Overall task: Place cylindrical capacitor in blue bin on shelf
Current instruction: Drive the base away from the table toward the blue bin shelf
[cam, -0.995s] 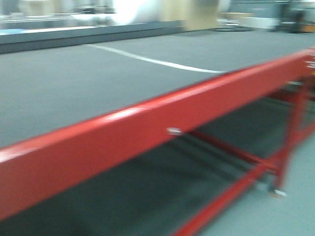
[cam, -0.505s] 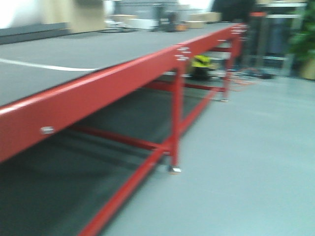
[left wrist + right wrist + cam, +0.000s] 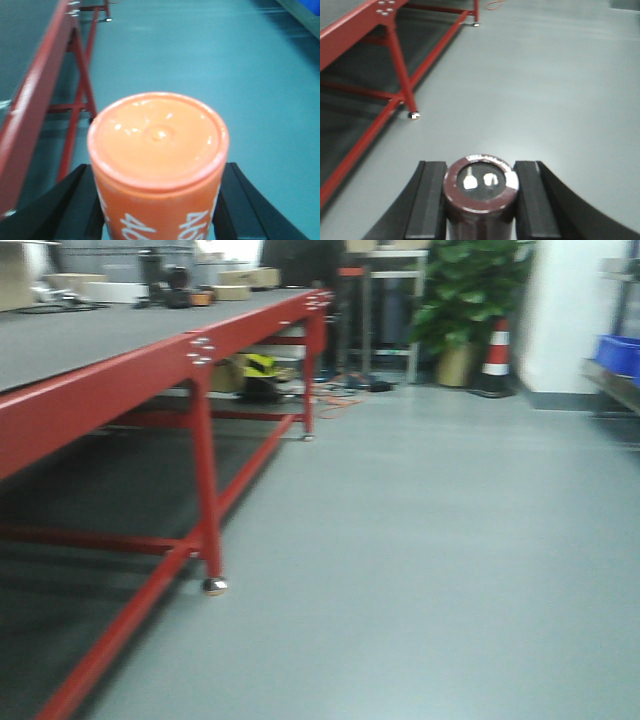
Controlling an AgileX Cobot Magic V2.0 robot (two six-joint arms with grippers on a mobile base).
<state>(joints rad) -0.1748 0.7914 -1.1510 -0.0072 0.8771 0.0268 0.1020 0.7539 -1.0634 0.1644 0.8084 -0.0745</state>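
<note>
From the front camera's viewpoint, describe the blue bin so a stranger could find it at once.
Look past the long red table to the potted plant at the far wall, then right past the striped cone and white pillar. There, on a shelf at the picture's edge, sits the blue bin.

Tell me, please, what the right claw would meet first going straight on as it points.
Probably nothing near: ahead of the right claw and its cylindrical capacitor lies open floor; the red table leg stands off left.
</note>
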